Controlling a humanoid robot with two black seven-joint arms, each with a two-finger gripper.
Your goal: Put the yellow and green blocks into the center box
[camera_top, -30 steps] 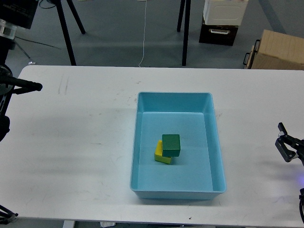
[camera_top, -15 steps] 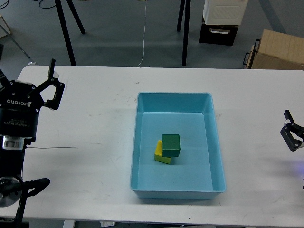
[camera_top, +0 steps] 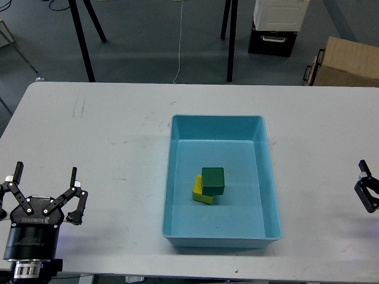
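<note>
Left claw: fingers spread, empty, over bench well left of box. Right claw: at frame edge, well right of box, partly cut off; cannot tell spread or pressed. Green block inside box, near centre. Yellow block inside box, touching green block on its left, partly hidden beneath it. Judgement: both blocks appear placed. Risk: either arm sweeping inward could strike box wall, shifting box.
</note>
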